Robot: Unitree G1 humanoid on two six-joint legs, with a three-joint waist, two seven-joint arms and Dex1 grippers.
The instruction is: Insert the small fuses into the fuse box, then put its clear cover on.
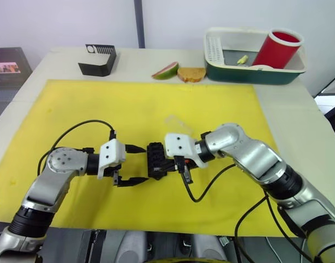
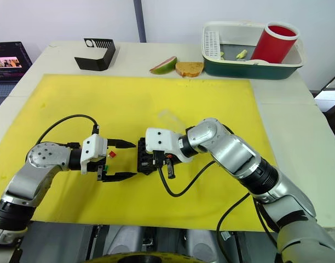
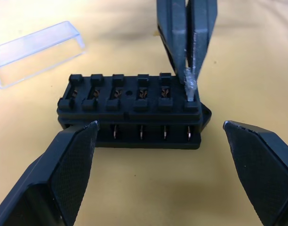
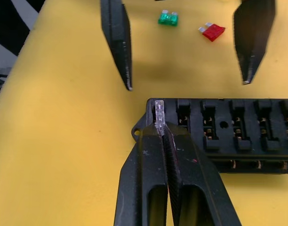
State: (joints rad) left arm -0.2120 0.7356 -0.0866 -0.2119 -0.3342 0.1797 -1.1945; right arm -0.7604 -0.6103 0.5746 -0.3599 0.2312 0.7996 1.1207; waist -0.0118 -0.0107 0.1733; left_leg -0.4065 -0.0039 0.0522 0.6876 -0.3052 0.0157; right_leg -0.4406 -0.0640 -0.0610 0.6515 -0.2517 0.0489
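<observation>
one grey fuse (image 4: 159, 113) pinched in right hand (image 4: 159, 123) over fuse box (image 3: 130, 110) end slot; left hand (image 1: 136, 164) released

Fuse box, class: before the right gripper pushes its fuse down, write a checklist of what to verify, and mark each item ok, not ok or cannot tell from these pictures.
1. Right gripper shut on the grey fuse: ok.
2. Fuse over an end slot of the fuse box: ok.
3. Fuse blades lined up with the slot contacts: cannot tell, the fingers hide them.
4. Left gripper open and beside the box, not touching it: ok; nothing steadies the box.
5. Other slots free: ok, all look empty.
6. Clear cover off the box, lying on the yellow mat: ok.
7. Red fuse and green fuse lying near the left gripper: ok.
</observation>
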